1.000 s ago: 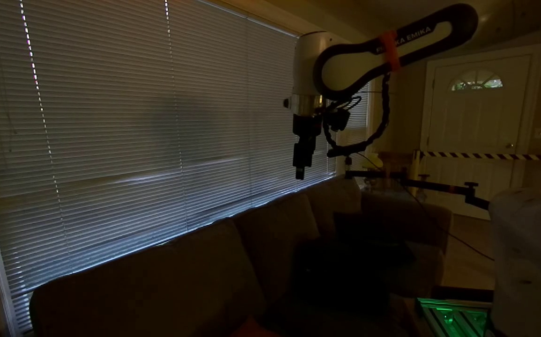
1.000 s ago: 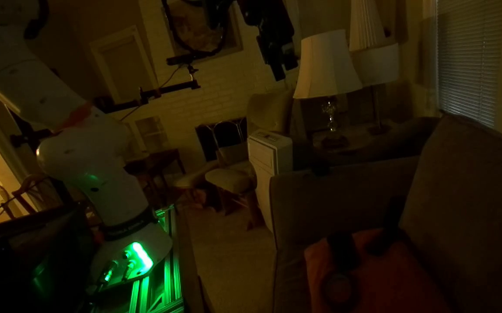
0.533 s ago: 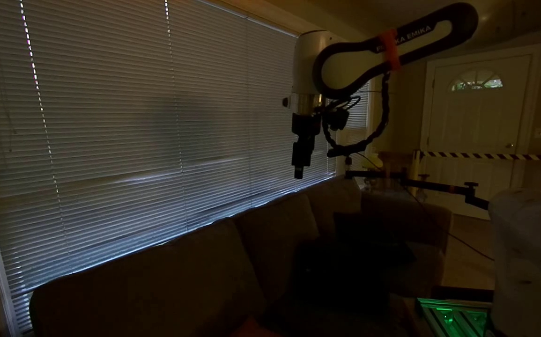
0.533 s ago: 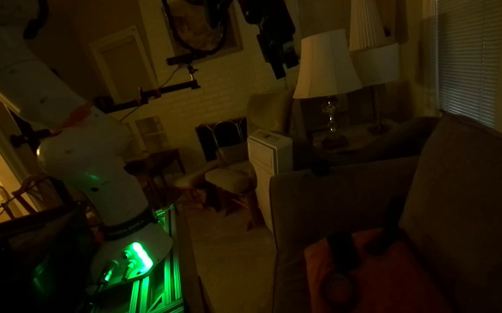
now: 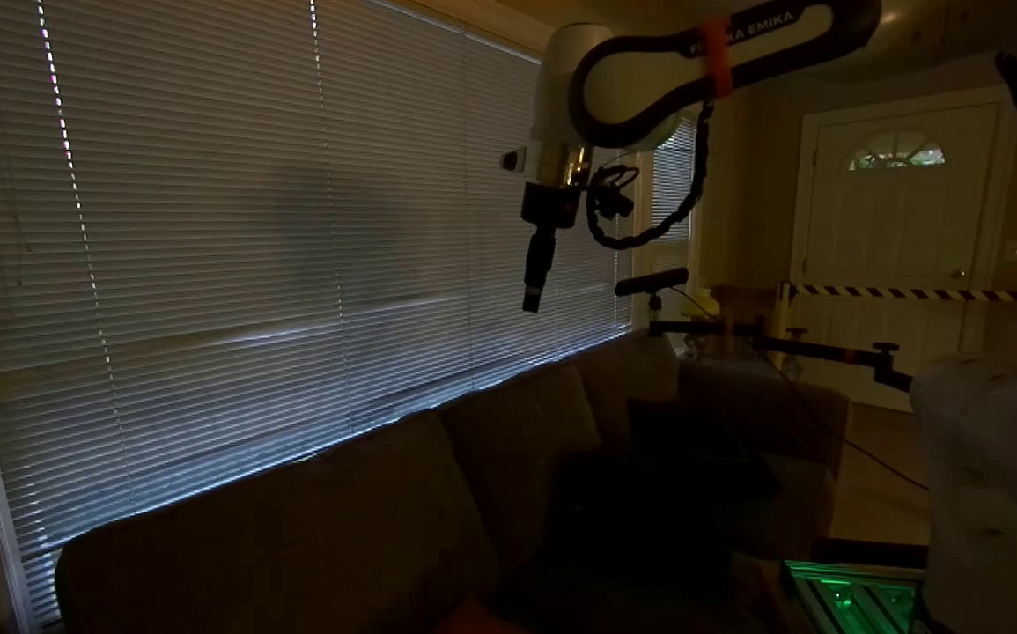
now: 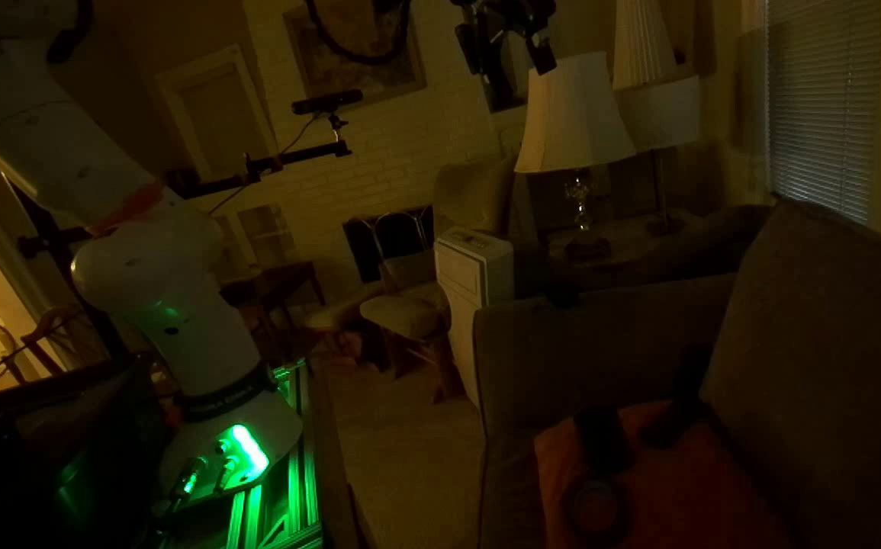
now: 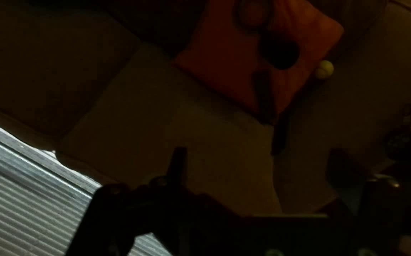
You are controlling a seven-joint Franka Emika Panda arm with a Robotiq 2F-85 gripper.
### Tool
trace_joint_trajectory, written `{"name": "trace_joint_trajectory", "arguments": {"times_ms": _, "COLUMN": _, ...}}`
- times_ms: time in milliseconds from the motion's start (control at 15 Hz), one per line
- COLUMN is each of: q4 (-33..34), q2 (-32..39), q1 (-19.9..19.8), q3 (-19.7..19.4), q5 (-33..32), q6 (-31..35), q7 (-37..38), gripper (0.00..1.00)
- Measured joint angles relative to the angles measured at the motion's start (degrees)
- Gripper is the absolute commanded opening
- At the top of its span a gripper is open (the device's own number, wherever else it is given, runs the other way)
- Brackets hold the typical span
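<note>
Window blinds (image 5: 209, 264), lowered; daylight shows along the bottom edge. Door (image 5: 900, 229), white, closed, arched glass near the top; striped barrier tape (image 5: 922, 293) runs across in front. Light switch (image 5: 1015, 250), on the wall beside it. Table lamp (image 6: 573, 122), white shade, on a side table (image 6: 627, 236); second lamp (image 6: 665, 114), also pale-shaded, stands just behind. Chair (image 6: 402, 311), upholstered, next to a boxy white appliance (image 6: 478, 274). Framed picture (image 6: 356, 32), hangs on a pale brick wall (image 6: 409, 145). Wooden table (image 6: 287, 282), dim.
</note>
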Motion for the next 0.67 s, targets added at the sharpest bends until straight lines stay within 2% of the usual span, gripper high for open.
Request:
{"name": "trace_joint_trajectory", "arguments": {"times_ms": 400, "q4": 6.87, "q2": 5.6, "q1": 4.78, "q3": -1.87, "q5": 11.25, "q6": -1.43, "q7": -17.06, "gripper": 1.0}}
{"name": "trace_joint_trajectory", "arguments": {"times_ms": 667, "q4": 12.76, "q2": 10.9, "q1": 5.63, "q3": -2.12, "q5": 20.12, "q6": -7.13, "q7": -26.48, "gripper": 1.0}}
